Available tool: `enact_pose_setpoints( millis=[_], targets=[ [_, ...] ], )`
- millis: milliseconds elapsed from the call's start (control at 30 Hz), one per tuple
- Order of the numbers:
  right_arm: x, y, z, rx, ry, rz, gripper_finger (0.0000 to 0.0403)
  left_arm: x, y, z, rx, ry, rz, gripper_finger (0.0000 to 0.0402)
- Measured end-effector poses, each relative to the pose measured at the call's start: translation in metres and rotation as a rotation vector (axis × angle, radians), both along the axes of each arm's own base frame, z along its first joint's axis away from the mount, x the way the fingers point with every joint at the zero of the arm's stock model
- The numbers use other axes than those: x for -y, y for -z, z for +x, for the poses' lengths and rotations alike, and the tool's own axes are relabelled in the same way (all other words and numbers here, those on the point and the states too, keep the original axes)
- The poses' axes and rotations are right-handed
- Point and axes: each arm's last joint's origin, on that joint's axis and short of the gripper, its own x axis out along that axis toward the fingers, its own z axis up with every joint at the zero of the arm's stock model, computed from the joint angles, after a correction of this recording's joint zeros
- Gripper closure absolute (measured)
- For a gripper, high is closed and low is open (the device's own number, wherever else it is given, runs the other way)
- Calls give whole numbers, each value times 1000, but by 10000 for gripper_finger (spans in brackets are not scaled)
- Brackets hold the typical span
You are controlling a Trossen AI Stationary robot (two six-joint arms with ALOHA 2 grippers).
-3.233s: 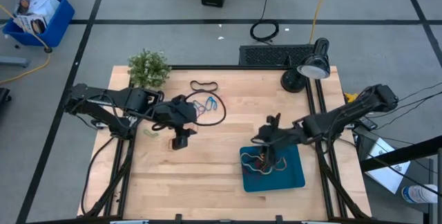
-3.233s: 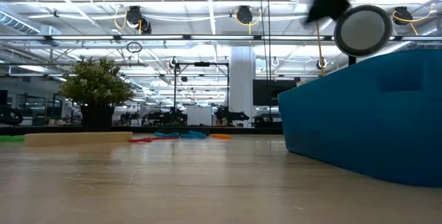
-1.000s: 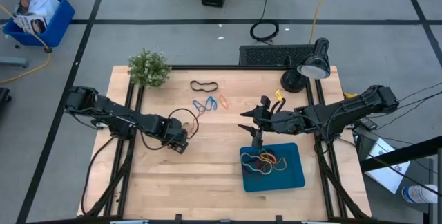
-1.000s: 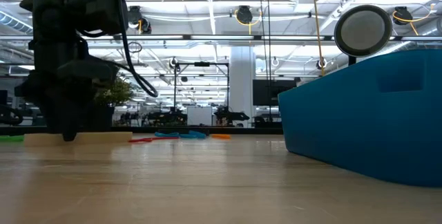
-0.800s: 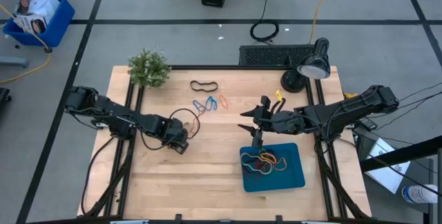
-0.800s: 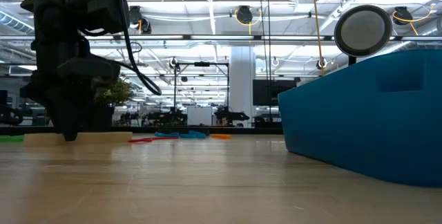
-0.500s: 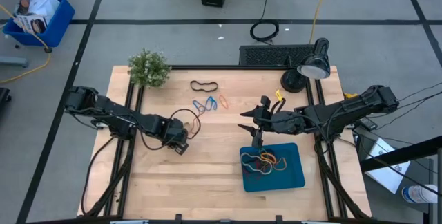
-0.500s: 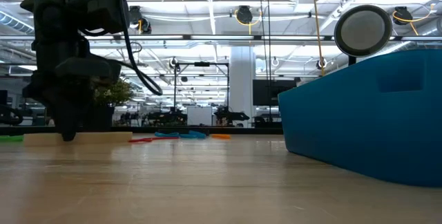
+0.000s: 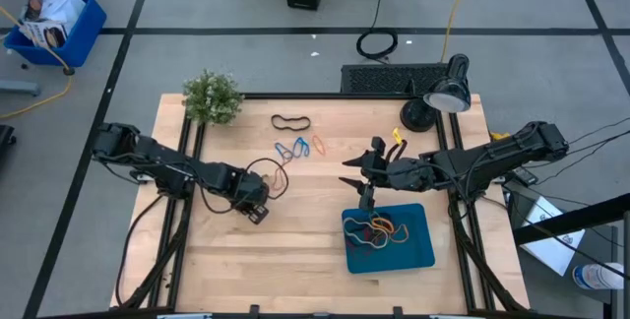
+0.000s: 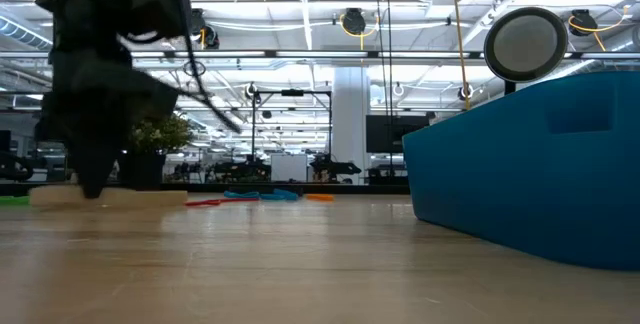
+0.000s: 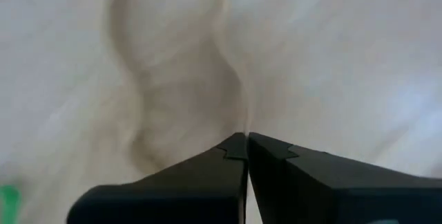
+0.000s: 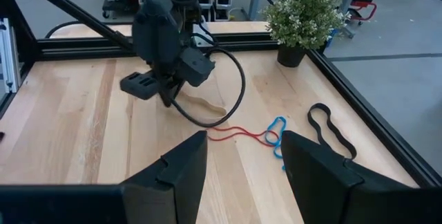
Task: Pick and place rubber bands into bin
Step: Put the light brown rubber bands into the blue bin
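My left gripper [image 9: 258,211] stands low over the table's left half, shut on a tan rubber band [image 12: 206,106] that lies flat on the wood. Farther back lie loose rubber bands: black [image 9: 290,122], blue [image 9: 292,149] and orange-red [image 9: 318,145]; a green one [image 10: 12,200] lies at the left. The teal bin [image 9: 425,250] sits at the near right with several bands inside. My right gripper [image 9: 366,198] hangs open just beyond the bin's far edge, its fingers around nothing [image 12: 245,162]. My left gripper pinches the tan band's end [image 11: 238,124] between its two fingertips, which meet in the left wrist view. The fingers [image 12: 168,98] come down from above, almost straight. The rest of the band [image 10: 120,197] lies flat on the table, slack.
A potted plant [image 9: 212,97] stands at the far left corner and a black desk lamp [image 9: 448,93] at the far right. A black cable loop [image 9: 274,176] hangs off my left arm near the bands. Bare wood lies between the left gripper and the bin.
My left gripper, still low at the tan band, has begun to move: it is blurred in the low view and has shifted slightly toward the table's left, and the band has slid a little with it. My right gripper has risen and shifted sideways.
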Motion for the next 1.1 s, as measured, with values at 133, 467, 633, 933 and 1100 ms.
enact_pose_setpoints(
  millis=[133, 467, 633, 933, 1100],
  targets=[
    [-3, 0, 1, 6, -70, 61, 220, 2, -18, 17, 109, 67, -3, 388],
    [-11, -9, 4, 84, -243, 94, 220, 1, -97, 66, 478, 266, 69, 391],
    [-21, -8, 1, 74, -275, 90, 220, -3, -141, 81, 630, 358, 149, 392],
    [-33, -9, -3, 74, -322, 92, 220, -12, -207, 90, 825, 433, 366, 392],
    [-35, -12, 4, 148, -304, 81, 220, -18, -224, 93, 887, 405, 467, 391]
  ],
)
